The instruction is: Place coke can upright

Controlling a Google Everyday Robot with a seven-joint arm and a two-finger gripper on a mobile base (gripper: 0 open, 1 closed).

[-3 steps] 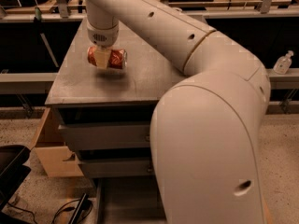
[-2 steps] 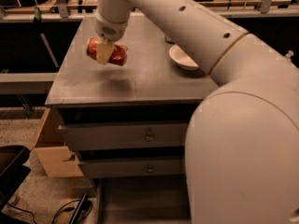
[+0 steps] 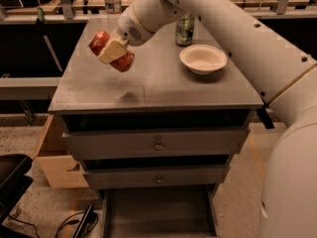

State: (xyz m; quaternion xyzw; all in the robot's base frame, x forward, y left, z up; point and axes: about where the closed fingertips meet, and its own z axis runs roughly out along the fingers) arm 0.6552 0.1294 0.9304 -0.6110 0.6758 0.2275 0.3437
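jaws closed across the middle of the coke can (image 3: 124, 62), with the gripper (image 3: 113, 51) holding it off the table (image 3: 163, 90), over the left half. can's long axis is tilted, ends at roughly 10 and 4 o'clock, so not upright yet; wrist likely has to rotate it before lowering. left table edge is near at 9 o'clock. bowl (image 3: 203, 58) is well apart at 3 o'clock, green can (image 3: 184, 29) at 2, bottle (image 3: 113, 1) at 12. open top below for the set-down.
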